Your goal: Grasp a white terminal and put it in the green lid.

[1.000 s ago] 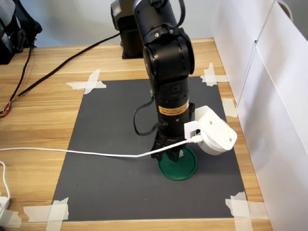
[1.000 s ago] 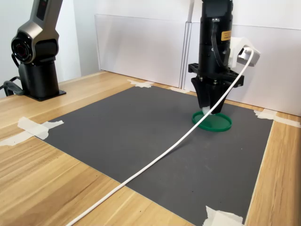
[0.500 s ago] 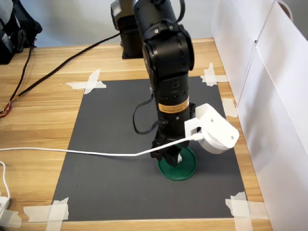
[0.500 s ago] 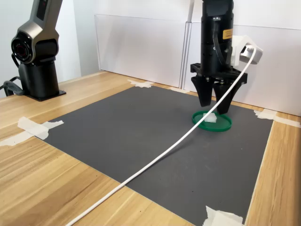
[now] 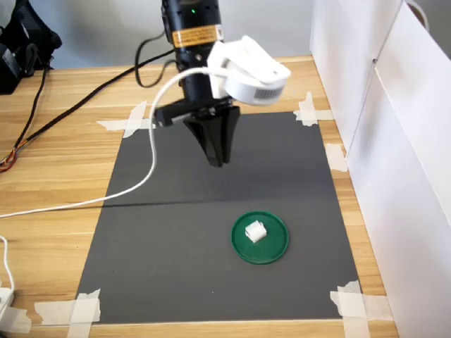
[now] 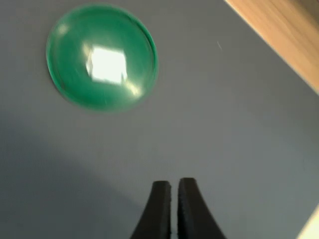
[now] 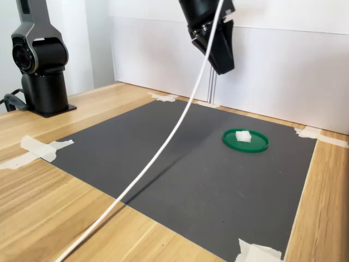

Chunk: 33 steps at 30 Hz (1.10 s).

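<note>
sitting inside the green lid: the white terminal, roughly centred on the disc, slightly toward the first exterior view's left. nothing touching it. same read in the second exterior view, terminal resting on the lid, low rim visible all round. wrist view is motion-blurred but shows the terminal as a bright white patch mid-lid.

gripper is up in the air, well apart from the lid, pointing down over the dark mat. jaws pressed together, only a hairline gap between the two black fingers in the wrist view, nothing between them. in the second exterior view the gripper hangs high above the mat, toward the second exterior view's left of the lid, tilted a bit.

lid sits on the mat near the corner closest to the white wall panels. mat is taped to the wooden table at its corners with white tape.

white cable runs from the wrist camera housing down across the mat and off the table edge. a second, dark arm base stands on the table at the second exterior view's left.
</note>
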{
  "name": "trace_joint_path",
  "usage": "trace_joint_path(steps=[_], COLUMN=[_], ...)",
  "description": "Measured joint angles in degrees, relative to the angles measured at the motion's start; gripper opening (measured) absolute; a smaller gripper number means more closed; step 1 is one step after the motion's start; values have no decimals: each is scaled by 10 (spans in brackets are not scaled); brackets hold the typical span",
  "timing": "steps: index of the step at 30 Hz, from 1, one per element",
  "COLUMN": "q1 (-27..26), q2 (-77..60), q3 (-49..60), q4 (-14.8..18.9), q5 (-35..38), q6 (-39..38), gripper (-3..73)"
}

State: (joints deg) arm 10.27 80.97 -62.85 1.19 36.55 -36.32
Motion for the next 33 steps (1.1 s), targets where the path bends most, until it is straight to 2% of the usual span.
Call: trace_joint_path(steps=[4,8,11,18,23,28,33], q1=[-28,-35,-36,-36,-47,-103,-141], q2=[-88,-178,-262,-429,-535,-624,-703], q3=[76,152,225,378,467,526,558], q4=[8,48,74,77,66,44,43], q5=[6,19,-16,-134,-140,-137,-123], q6=[21,66,122,212,226,228,228], gripper=[-18,-18,-19,-20,-20,-20,-21])
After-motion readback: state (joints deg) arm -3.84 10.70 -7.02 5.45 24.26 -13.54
